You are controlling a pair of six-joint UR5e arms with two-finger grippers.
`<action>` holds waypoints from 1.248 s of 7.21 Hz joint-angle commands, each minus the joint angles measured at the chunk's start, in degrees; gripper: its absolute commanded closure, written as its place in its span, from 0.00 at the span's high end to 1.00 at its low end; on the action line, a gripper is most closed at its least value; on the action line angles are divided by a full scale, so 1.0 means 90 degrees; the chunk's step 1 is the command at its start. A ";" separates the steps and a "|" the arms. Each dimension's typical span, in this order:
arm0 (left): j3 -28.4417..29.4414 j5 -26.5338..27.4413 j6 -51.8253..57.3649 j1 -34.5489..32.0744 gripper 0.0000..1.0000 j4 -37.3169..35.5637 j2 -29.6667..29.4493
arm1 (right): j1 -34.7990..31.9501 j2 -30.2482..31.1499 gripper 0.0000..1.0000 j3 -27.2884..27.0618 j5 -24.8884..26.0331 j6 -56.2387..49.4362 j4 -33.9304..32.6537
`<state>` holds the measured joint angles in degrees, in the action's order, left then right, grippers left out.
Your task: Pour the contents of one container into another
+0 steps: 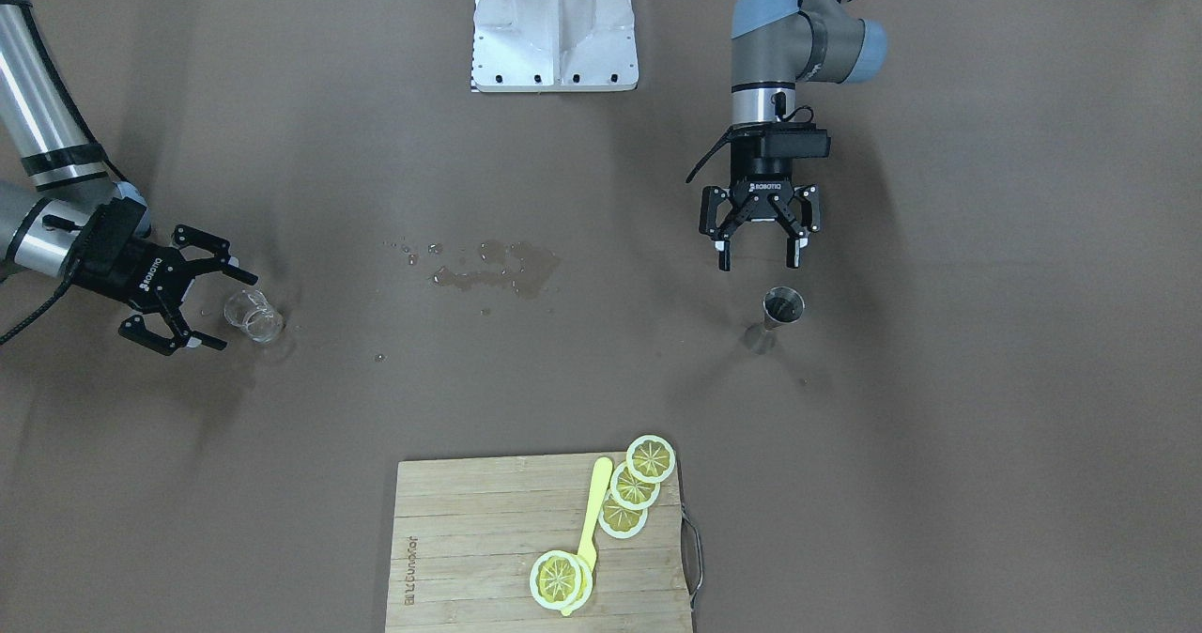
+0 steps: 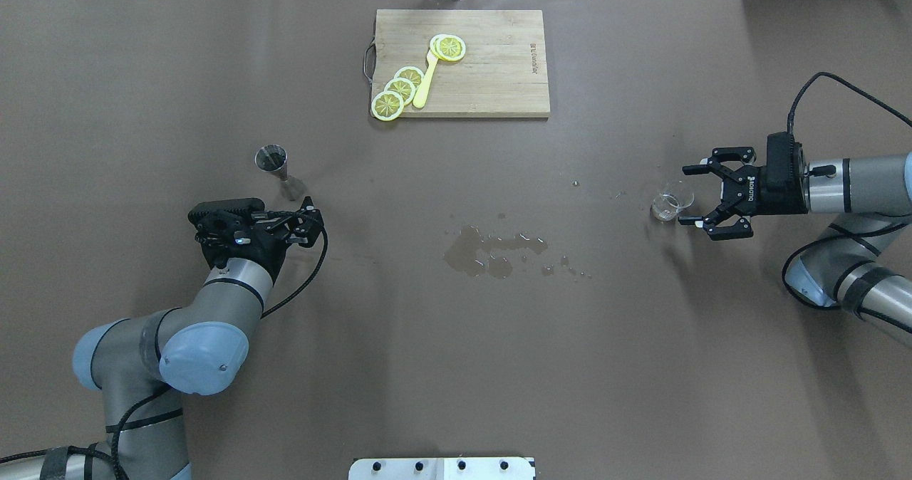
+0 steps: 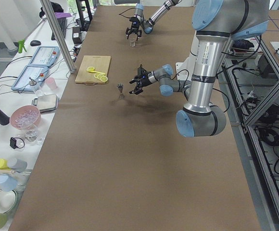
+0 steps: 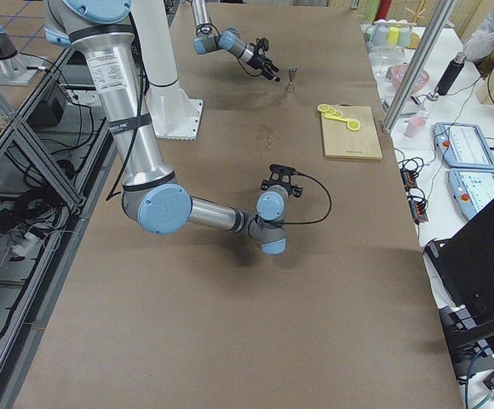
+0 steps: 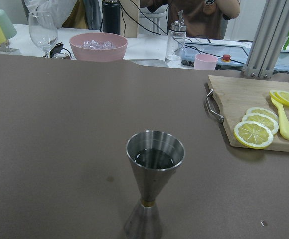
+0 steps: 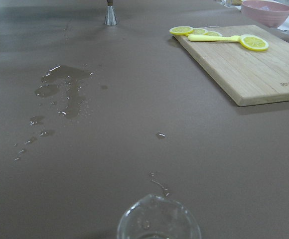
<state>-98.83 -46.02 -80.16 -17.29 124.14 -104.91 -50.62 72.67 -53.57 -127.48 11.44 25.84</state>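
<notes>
Jigger stands before left pincer, glass before right pincer, both spread wide, empty.

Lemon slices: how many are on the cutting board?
5 lemon slices: three overlap in a row on the cutting board near its handle, two lie apart, touching the yellow utensil.

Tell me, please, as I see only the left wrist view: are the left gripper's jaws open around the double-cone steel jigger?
Observer: Open, yes, but the left gripper sits short of the steel jigger, not around it.
Operator: Where is the receiving container?
Observer: A small clear glass beaker stands far to the robot's right, at the tips of the open jaws of the right gripper.
Operator: Anything between them?
Observer: A puddle of spilled liquid.
</notes>
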 commanded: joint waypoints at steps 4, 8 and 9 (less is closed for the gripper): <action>0.1000 0.0464 0.0000 -0.0218 0.97 0.0201 -0.0599 | 0.0214 -0.0008 0.94 0.0083 0.0229 -0.0001 -0.0019; 0.1215 0.1089 -0.0010 -0.0208 0.97 0.0191 -0.0648 | 0.0263 -0.0028 0.94 0.0084 0.0268 0.0008 -0.0204; 0.1293 0.1196 -0.0019 -0.0208 0.97 0.0182 -0.0658 | 0.0263 -0.0038 0.94 0.0045 0.0268 -0.0001 -0.0282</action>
<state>-87.97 -36.38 -80.24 -19.17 125.84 -110.67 -48.27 72.44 -52.84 -125.06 11.48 24.16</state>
